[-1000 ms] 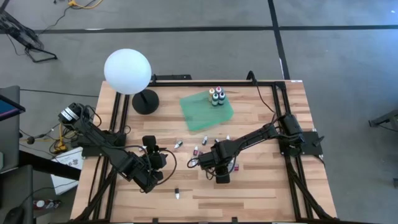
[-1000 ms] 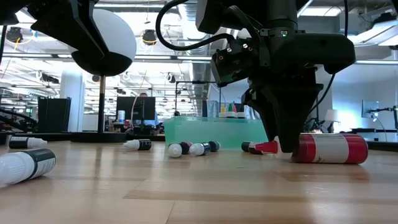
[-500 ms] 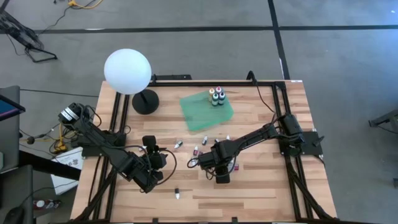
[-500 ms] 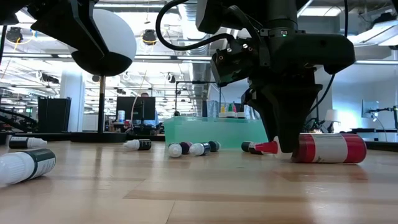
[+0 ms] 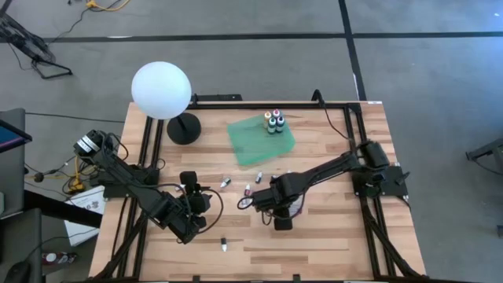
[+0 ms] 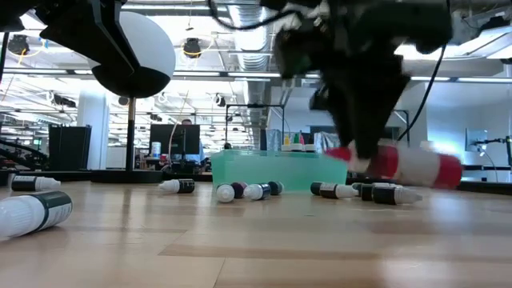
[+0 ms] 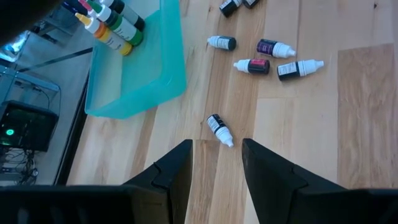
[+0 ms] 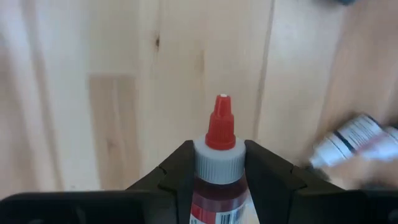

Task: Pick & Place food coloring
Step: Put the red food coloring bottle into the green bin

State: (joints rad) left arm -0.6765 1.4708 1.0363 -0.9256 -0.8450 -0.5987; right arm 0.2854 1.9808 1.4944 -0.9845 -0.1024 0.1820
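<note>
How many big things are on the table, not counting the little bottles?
Arms: 2
Tray: 1
Ball lamp: 1
Total: 4

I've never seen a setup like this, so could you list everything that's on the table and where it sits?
Red bottle: one, red with a white collar, held off the table in the right tool.
Green tray: one, far side of the table, mid-table.
Upright bottles: a small cluster, green and pink tops, in the tray's far corner.
Loose bottles: several, dark with white tips, lying on the wood near the tray.
White globe lamp: one, black base, far left.
Left tool: open, empty, near left.
Right tool: gripping the red bottle, centre.
</note>
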